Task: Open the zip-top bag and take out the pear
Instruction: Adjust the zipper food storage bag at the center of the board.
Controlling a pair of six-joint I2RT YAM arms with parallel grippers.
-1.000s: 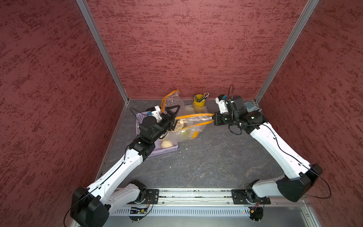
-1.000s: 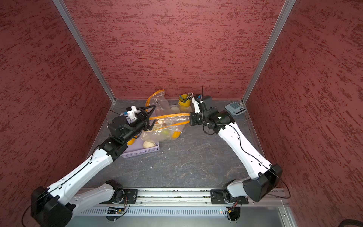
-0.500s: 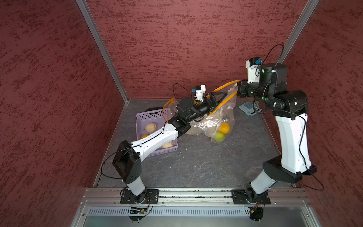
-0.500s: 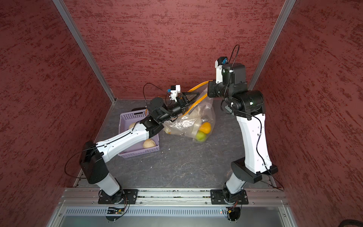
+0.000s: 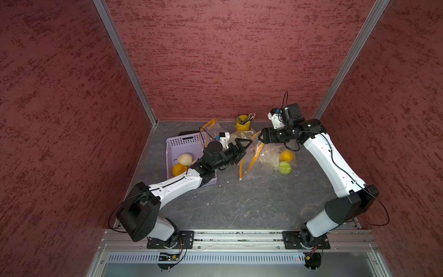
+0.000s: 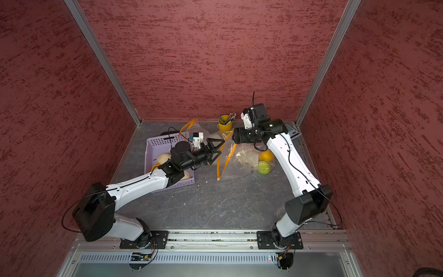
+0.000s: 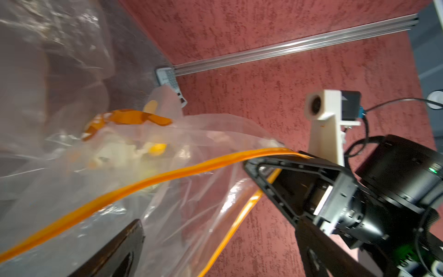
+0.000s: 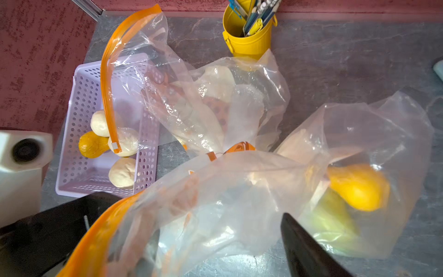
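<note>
The clear zip-top bag lies on the grey table, and its orange zip rim gapes toward the left arm. A yellow pear and a green pear sit in its far end, also seen as the yellow pear and green pear. My left gripper is open at the bag's mouth, with the rim between its spread fingers. My right gripper hovers over the bag's back edge with its jaws wide apart and loose film between them.
A purple basket to the left holds pale pears and a yellow one. A second clear bag with an orange zip lies behind it. A yellow cup of pens stands by the back wall.
Half a second ago my right arm was raised, its shut jaws holding the hanging bag by the rim. It has come down and opened, and the bag rests on the table. The left gripper stayed open.
</note>
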